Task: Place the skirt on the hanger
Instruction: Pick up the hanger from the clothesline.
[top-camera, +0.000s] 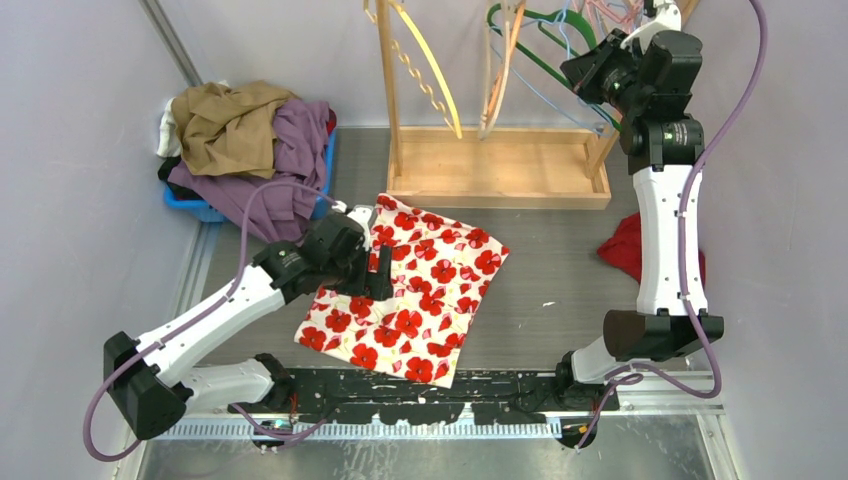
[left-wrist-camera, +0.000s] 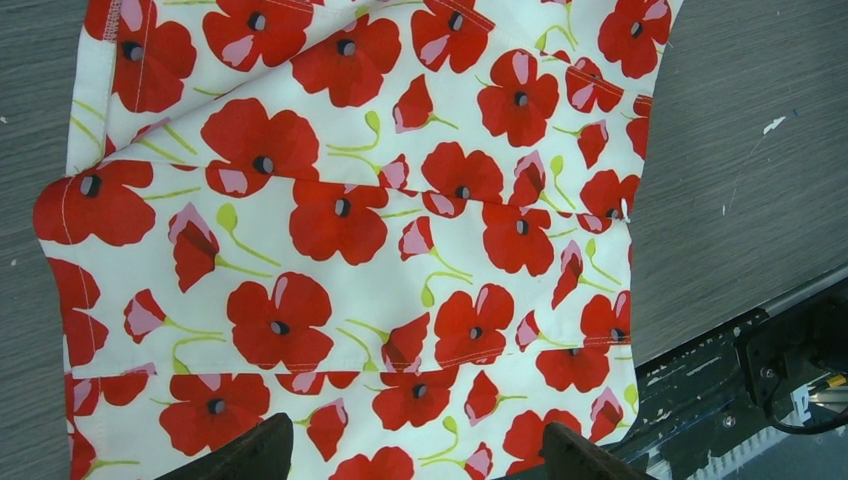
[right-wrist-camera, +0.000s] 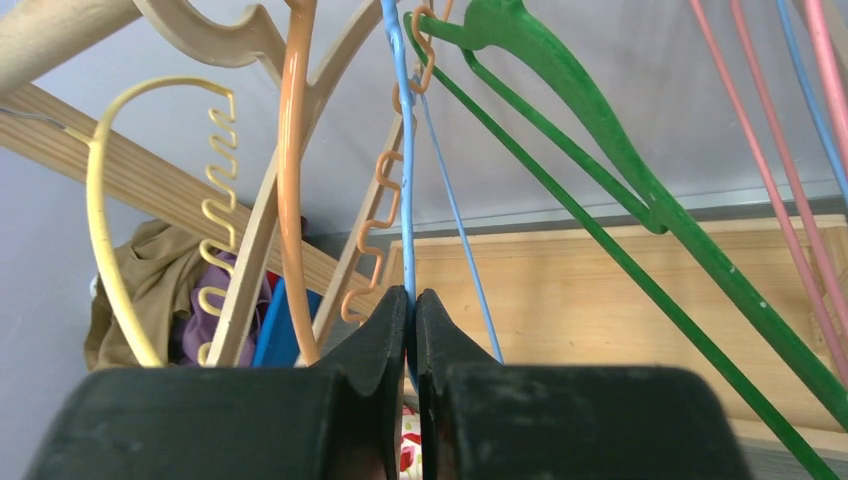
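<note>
The skirt (top-camera: 420, 290), white with red poppies, lies flat on the grey table; it fills the left wrist view (left-wrist-camera: 350, 230). My left gripper (top-camera: 375, 272) hovers over the skirt's left side, open, its two dark fingertips (left-wrist-camera: 250, 455) spread wide above the cloth with nothing between them. My right gripper (top-camera: 585, 72) is raised at the back right among the hangers on the wooden rack. It is shut on a thin blue hanger (right-wrist-camera: 405, 150), whose wire runs up from between the closed fingers (right-wrist-camera: 385, 330).
The wooden rack (top-camera: 500, 165) carries yellow (right-wrist-camera: 100, 220), orange (right-wrist-camera: 290, 170), green (right-wrist-camera: 600, 130) and pink (right-wrist-camera: 760, 180) hangers. A blue bin of clothes (top-camera: 245, 140) sits at the back left. A red garment (top-camera: 625, 250) lies behind the right arm.
</note>
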